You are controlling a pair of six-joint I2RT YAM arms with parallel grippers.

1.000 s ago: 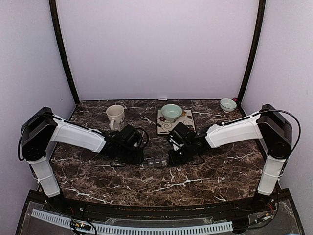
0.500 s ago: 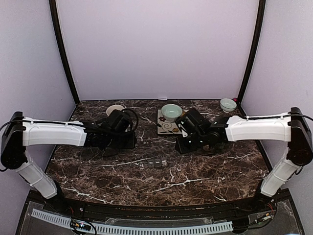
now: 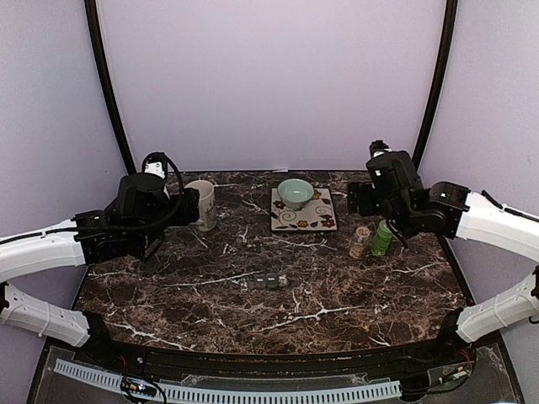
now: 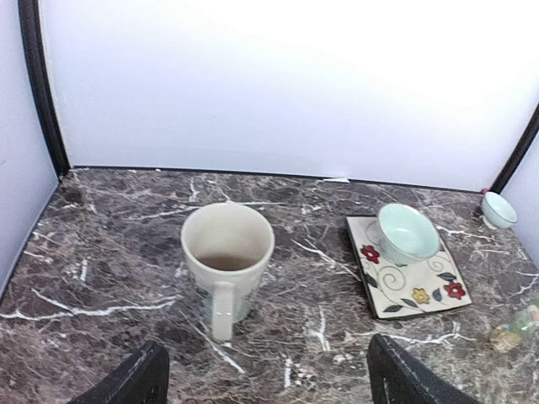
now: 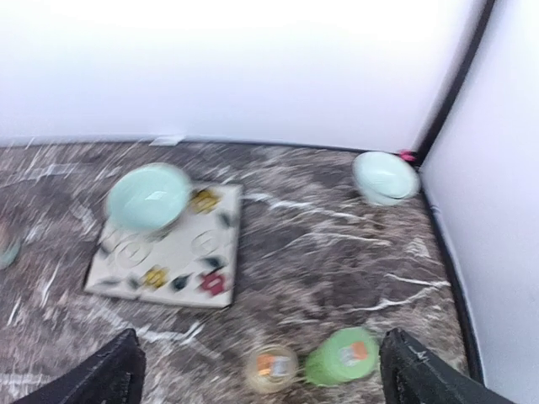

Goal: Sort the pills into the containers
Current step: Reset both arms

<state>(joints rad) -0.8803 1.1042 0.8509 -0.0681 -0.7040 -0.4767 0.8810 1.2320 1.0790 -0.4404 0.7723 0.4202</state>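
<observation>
The containers (image 3: 268,281) lay around the middle of the table (image 3: 379,295), left to right. The mug (image 3: 200,202) stood farther back and to the left. Right of the mug, a tile (image 3: 313,219) lay at the far middle with a bowl (image 3: 296,193) on its far part. A bottle (image 3: 360,241) stood right of the tile and nearer, with a second bottle (image 3: 383,238) just beside it on the right. A small bowl (image 5: 384,177) sat in the far right corner.

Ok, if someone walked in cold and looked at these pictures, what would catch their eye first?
Probably the pale green bowl on its flowered square plate at the back centre of the dark marble table, with the cream mug upright to its left. Next, the green bottle and a small clear bottle side by side on the right, and the grey containers alone in the middle.
</observation>
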